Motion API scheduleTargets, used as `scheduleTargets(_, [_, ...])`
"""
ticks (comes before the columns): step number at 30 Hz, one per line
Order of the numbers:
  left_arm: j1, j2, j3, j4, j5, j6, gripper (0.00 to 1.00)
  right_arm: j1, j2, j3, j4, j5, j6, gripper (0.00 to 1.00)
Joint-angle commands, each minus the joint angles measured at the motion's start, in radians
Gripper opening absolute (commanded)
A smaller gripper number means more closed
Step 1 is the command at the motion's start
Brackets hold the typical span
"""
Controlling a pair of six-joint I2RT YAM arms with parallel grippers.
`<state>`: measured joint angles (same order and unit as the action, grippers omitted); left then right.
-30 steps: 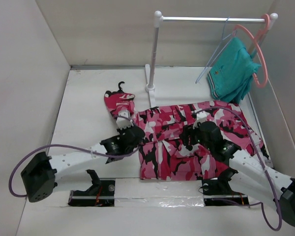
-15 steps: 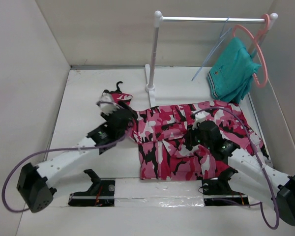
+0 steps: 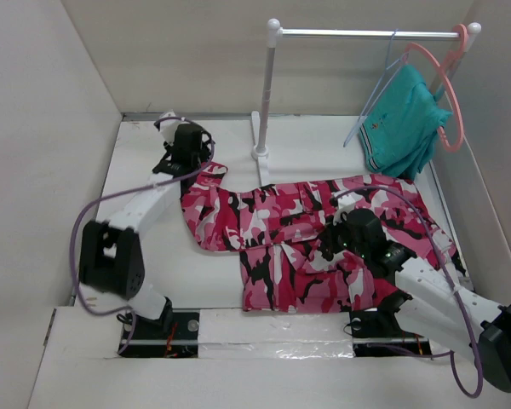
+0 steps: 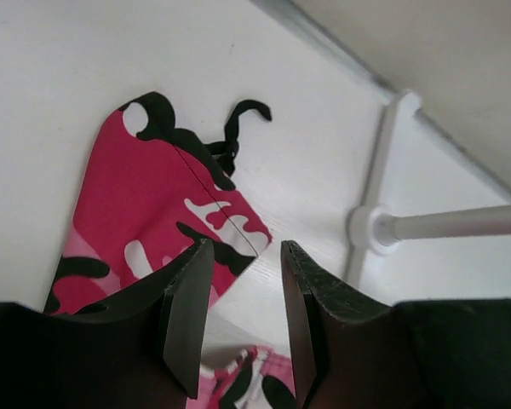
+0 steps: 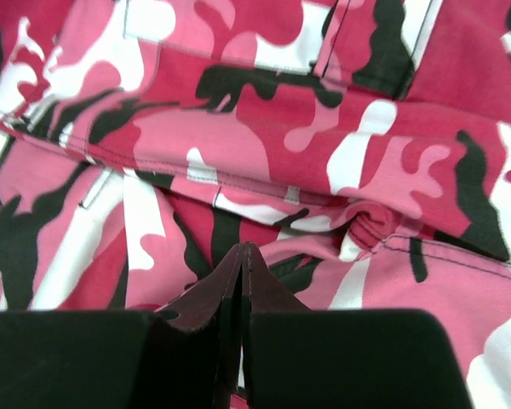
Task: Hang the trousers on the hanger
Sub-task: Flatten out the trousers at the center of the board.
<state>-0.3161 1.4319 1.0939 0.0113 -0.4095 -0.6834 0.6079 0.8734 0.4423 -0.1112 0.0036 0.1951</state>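
Your pink, red, white and black camouflage cloth trousers (image 3: pixel 298 247) lie flat on the white table (image 3: pixel 196 273). Their long axis runs left to right, and the cuff points far-left, beside the foot of the white garment rail (image 3: pixel 268 94). Since a second ago your left gripper (image 4: pixel 247 256) has quit the leg, which now lies spread out, and it hovers above the cuff with its fingers apart and empty. Your right gripper (image 5: pixel 241 251) is pressed together on the cloth. The thin light-blue wire hanger (image 3: pixel 373 98) hangs from the rail.

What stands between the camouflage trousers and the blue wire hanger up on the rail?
Nothing on the table. But the hanger hangs tight against a teal garment and a pink hanger, crowding it.
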Motion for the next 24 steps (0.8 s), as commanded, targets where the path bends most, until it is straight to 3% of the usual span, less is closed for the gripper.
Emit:
scheduleTargets(1, [0.044,0.211,0.142,-0.088,0.005,0.077,0.35,-0.010,0.016,0.018,0.027,-0.044,-0.020,0.04])
scheduleTargets(4, [0.092,0.341,0.286,-0.149,0.027,0.135,0.38,-0.010,-0.013,-0.004,0.025,-0.053,-0.017,0.04])
scheduleTargets(8, [0.057,0.536,0.432,-0.224,0.092,0.272,0.35,0.000,-0.066,-0.025,0.016,-0.048,0.001,0.11])
scheduleTargets(14, [-0.011,0.533,0.351,-0.091,0.156,0.395,0.33,0.000,-0.073,-0.042,0.036,-0.053,0.012,0.30])
scheduleTargets(18, [-0.046,0.541,0.336,-0.063,0.178,0.462,0.33,0.000,-0.031,-0.033,0.039,-0.054,0.009,0.37])
scheduleTargets(24, [-0.086,0.622,0.400,-0.149,-0.017,0.466,0.34,0.000,-0.002,-0.031,0.059,-0.054,0.009,0.42])
